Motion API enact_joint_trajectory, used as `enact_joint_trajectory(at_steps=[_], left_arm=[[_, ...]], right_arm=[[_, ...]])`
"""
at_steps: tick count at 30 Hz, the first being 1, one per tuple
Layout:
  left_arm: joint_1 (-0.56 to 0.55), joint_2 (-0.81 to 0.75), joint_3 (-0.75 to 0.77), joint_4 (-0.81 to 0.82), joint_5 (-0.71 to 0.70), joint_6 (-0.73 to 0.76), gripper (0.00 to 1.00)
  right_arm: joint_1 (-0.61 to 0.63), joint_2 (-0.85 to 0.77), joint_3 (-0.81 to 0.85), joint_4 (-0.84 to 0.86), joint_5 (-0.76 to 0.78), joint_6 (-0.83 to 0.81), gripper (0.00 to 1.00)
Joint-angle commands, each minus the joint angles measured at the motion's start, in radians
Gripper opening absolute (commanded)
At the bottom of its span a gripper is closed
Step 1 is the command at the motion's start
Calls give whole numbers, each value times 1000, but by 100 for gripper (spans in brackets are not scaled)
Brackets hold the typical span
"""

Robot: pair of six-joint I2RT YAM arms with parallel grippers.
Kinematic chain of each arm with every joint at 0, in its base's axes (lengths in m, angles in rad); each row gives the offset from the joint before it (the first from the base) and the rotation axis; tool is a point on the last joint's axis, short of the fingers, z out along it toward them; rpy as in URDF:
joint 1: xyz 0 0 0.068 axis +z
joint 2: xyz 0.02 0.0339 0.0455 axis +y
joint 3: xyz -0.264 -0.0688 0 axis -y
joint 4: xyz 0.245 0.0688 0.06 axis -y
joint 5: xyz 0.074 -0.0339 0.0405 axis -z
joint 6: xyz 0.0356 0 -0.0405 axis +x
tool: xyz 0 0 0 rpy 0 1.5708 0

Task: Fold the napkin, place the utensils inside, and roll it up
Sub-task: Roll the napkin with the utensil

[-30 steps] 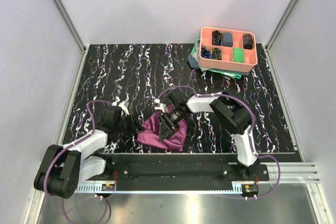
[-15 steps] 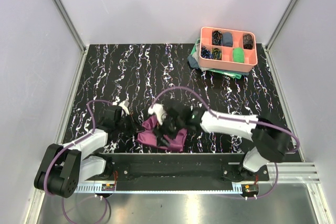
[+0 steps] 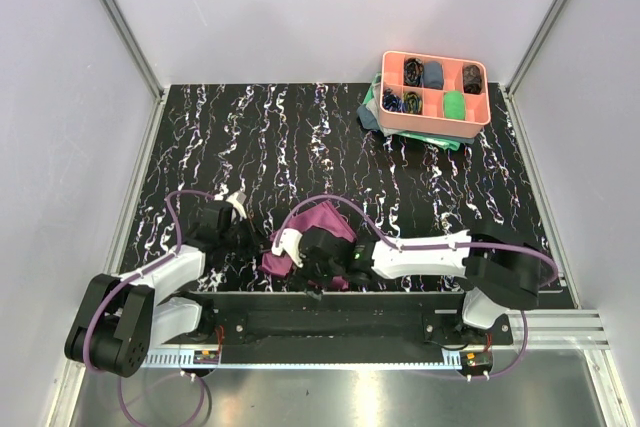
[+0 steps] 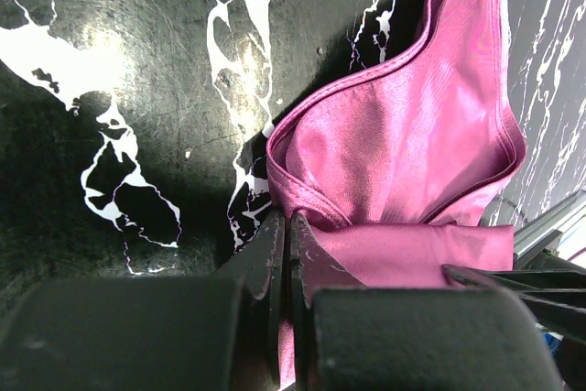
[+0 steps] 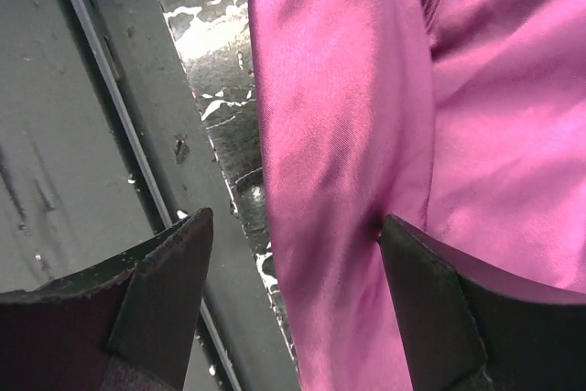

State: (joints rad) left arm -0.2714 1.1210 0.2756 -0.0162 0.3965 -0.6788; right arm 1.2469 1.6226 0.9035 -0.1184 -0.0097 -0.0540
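The plum-purple napkin (image 3: 328, 219) lies bunched near the table's front edge, between the two arms. My left gripper (image 4: 286, 222) is shut, pinching a folded edge of the napkin (image 4: 403, 144) at its left corner; from above it sits at the cloth's left side (image 3: 250, 237). My right gripper (image 5: 295, 226) stands open, low over the napkin's near edge, one fingertip (image 5: 188, 235) above the table rail and the other (image 5: 403, 240) on the cloth (image 5: 476, 89). In the top view the right gripper (image 3: 312, 265) covers the napkin's front part. The utensils are out of view.
A coral compartment tray (image 3: 433, 128) with small cloth rolls (image 3: 454, 104) stands at the back right on a teal-green cloth (image 3: 372, 109). A metal rail (image 5: 110, 98) runs along the table's near edge, right beside the napkin.
My right arm has shifted slightly toward the front, bringing its gripper from over the napkin's middle to its near edge, jaws wider. The napkin has bunched up. The left arm has not moved.
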Motion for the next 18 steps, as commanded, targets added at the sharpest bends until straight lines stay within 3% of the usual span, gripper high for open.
enact_joint_trajectory(at_steps=[1,6,11,16,17,18], left_arm=[[-6,17,-9,-123,-59,30,0],[-6,19,-6,-125,-58,31,0],[-6,19,-3,-125,-50,30,0],[-6,0,11,-136,-44,24,0],[-6,-16,23,-152,-47,24,4],[-6,-27,31,-166,-56,24,14]], right_arm=[[8,45,11,57,19,-33,79],[8,100,14,56,43,-21,74],[9,148,38,17,83,2,49],[0,197,58,-39,51,34,39],[-3,200,60,-46,21,40,38],[-9,201,58,-49,14,48,35]])
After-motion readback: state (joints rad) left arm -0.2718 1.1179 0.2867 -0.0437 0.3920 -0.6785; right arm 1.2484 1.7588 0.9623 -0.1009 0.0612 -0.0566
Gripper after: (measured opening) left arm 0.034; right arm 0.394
